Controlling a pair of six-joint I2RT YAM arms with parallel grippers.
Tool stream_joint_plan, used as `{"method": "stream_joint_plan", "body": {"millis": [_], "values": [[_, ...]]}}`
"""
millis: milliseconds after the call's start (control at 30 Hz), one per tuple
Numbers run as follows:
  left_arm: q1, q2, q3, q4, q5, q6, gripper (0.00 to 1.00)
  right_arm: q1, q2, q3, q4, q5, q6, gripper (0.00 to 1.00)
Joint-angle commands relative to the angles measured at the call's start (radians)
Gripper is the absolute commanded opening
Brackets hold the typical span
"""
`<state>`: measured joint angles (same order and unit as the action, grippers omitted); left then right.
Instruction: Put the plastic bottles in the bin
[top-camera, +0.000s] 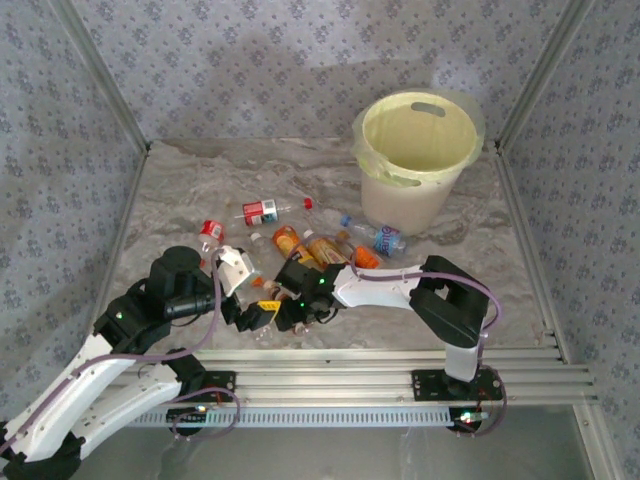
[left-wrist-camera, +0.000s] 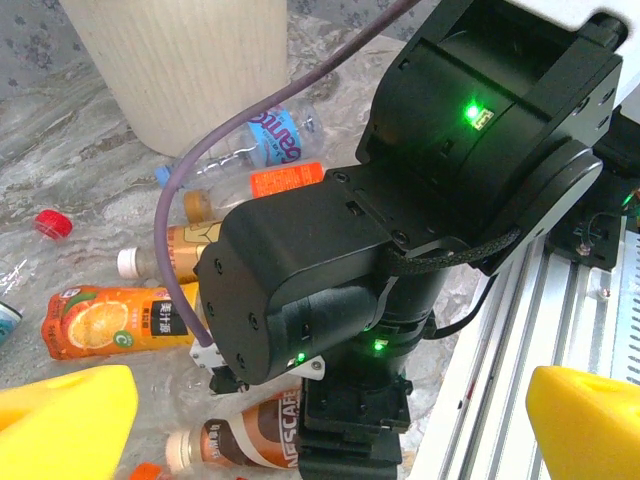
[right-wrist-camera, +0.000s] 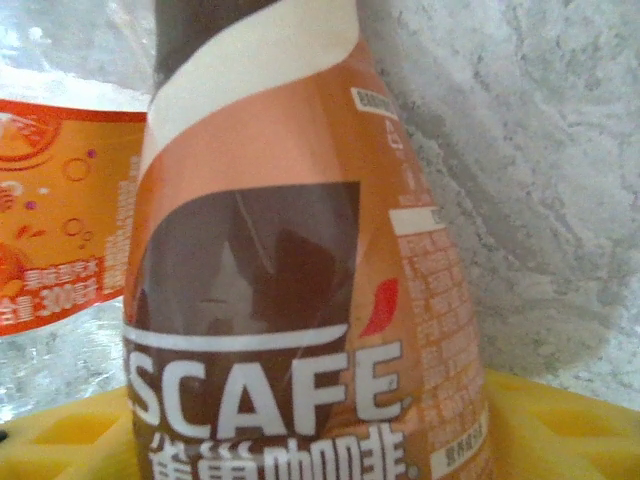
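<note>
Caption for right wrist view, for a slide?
Close-up: brown-labelled plastic coffee bottle in front of a yellow finger, orange-labelled plastic bottle beside it on grey marbled tabletop.

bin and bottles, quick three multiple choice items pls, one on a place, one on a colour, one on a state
1. Where on the table does the bin stand? A near left corner; B far right; C between the arm bases.
2. What colour is the label of the Nescafe bottle? A blue; B green; C brown and orange.
3. How does the left gripper stand? A open; B shut on a bottle; C shut on a cap.
1 B, the top view shows it far right. 2 C, brown-orange wrap with white lettering in the right wrist view. 3 A, its yellow fingers sit wide apart.
</note>
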<state>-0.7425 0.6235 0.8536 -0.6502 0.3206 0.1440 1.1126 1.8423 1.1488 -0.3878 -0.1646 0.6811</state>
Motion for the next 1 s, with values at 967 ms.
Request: {"method": "stream_joint_plan", "body": {"millis": [967], "values": [[-0.004,0.044,0.021,0.213,0.042,-0.094,1.00,-0.252,-0.512,-0.160,-0.202,-0.034,-0.288,0.59]]}}
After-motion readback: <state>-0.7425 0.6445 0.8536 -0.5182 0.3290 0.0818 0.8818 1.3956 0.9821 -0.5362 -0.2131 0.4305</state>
